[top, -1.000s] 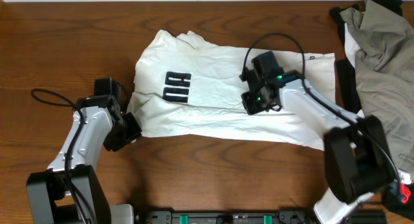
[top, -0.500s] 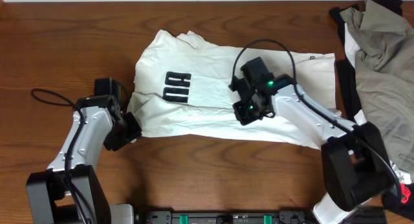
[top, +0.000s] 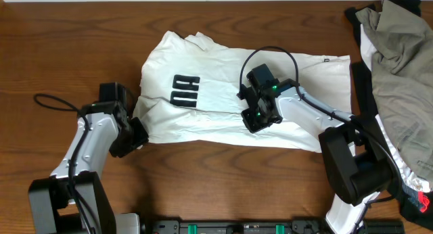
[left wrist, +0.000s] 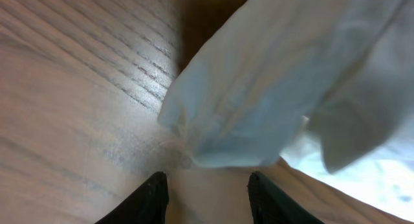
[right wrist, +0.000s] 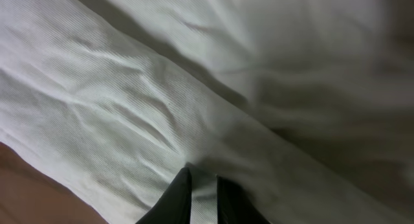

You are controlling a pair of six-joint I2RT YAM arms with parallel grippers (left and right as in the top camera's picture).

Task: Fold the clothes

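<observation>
**Ana:** Brown wooden table (top: 67,44) first. What lies on it?

**Ben:** A white cotton T-shirt (top: 216,119) lies wrinkled across its middle. An olive-grey garment (top: 399,65) is heaped at the far right. The shirt's black block-letter print (top: 185,90) faces the left side.

**Ana:** How will it handle?

**Ben:** Thin, limp and light, I judge. It should drag and bunch, so hems or corners are the best places to hold.

**Ana:** And the grippers?

**Ben:** The right gripper (right wrist: 203,185) rests on the cloth mid-shirt, its fingers almost together. The left gripper (left wrist: 206,185) stands spread at the shirt's left edge, with a cloth corner just ahead of its tips.
</observation>
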